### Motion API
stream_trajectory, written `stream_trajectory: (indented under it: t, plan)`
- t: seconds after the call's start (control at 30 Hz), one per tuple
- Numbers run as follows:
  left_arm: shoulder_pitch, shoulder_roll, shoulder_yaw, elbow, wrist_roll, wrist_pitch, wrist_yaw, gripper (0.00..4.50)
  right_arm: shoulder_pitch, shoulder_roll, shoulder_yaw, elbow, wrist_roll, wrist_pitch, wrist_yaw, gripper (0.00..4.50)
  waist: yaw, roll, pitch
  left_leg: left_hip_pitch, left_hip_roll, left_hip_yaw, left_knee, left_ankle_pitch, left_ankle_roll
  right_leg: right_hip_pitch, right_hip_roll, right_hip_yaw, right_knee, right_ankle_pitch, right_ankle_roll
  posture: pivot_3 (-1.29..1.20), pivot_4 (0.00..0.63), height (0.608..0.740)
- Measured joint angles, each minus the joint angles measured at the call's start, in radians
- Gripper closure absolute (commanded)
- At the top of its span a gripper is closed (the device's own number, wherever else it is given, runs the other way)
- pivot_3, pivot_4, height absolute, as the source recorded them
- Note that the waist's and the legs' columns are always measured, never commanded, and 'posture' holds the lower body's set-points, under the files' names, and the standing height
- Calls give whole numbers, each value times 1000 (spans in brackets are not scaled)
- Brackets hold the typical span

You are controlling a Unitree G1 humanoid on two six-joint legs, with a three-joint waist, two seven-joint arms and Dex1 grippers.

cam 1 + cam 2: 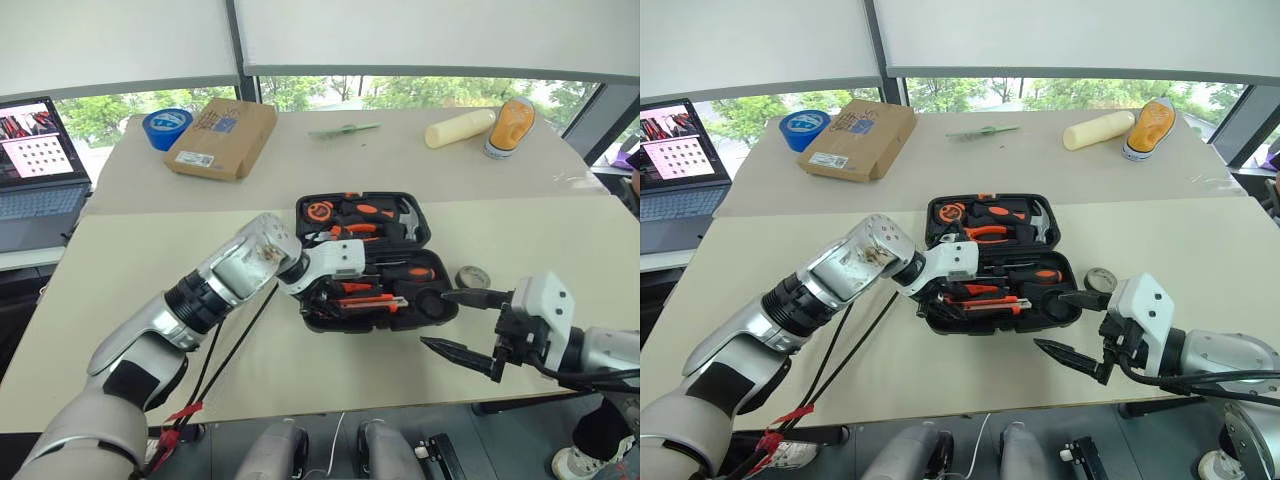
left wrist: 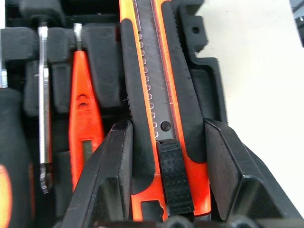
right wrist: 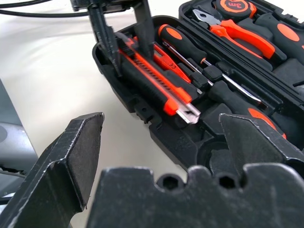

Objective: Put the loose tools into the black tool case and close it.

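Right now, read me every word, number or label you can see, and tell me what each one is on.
"3m": on the orange tape measure lying in the black tool case.
Cardboard box: a blue print and a white sticker, both too small to read.
Laptop screen: too small to read.
No other text can be read.

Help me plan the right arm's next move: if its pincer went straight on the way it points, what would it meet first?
Most likely the near right corner of the open black tool case; the open right pincer aims there, though depth is hard to judge.
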Motion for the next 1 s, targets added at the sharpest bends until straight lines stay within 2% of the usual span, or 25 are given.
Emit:
stream_trajectory:
  t: [0.3,0.33,0.37,0.53,0.67,0.7,0.73,1.0]
  plan:
    - [-2,-24,-21,31,67,-89,-1,2798,-12,0,1,2,-2,0,-16,0,6,0,0,3,0,0,1,-1,1,4,0,0,0,0,0,0,150,738]
    - [-2,-29,-21,37,70,-92,-1,1796,-14,0,3,2,-3,0,-17,0,8,0,0,3,0,-1,1,-1,1,4,-1,0,-1,0,0,0,150,738]
    - [-2,-34,-20,42,74,-91,0,1734,-15,0,5,2,-4,0,-17,0,8,0,0,3,0,-1,2,-1,2,5,0,0,-1,0,0,0,150,738]
    - [-24,-26,13,39,41,-4,-39,20,-32,1,26,6,-12,-1,-19,0,1,1,-1,1,0,0,2,0,1,1,0,0,1,0,0,0,150,738]
    - [-44,0,33,47,30,8,-70,20,-41,1,35,15,-18,-2,-19,0,0,1,-1,0,0,0,2,0,0,1,1,0,1,0,0,0,150,738]
    - [-49,12,44,51,28,5,-74,566,-44,1,41,22,-21,-3,-19,0,-1,1,-1,1,0,0,2,0,0,1,1,0,1,0,0,0,150,738]
    - [-58,23,60,60,24,-11,-77,809,-48,1,51,31,-22,-3,-18,0,-1,1,-1,1,0,0,2,0,0,1,1,0,1,0,0,0,150,738]
    - [0,45,99,102,32,-223,-82,3730,-83,1,65,56,-23,-4,-15,0,0,1,-1,0,0,0,2,0,0,0,0,0,1,0,0,0,150,738]
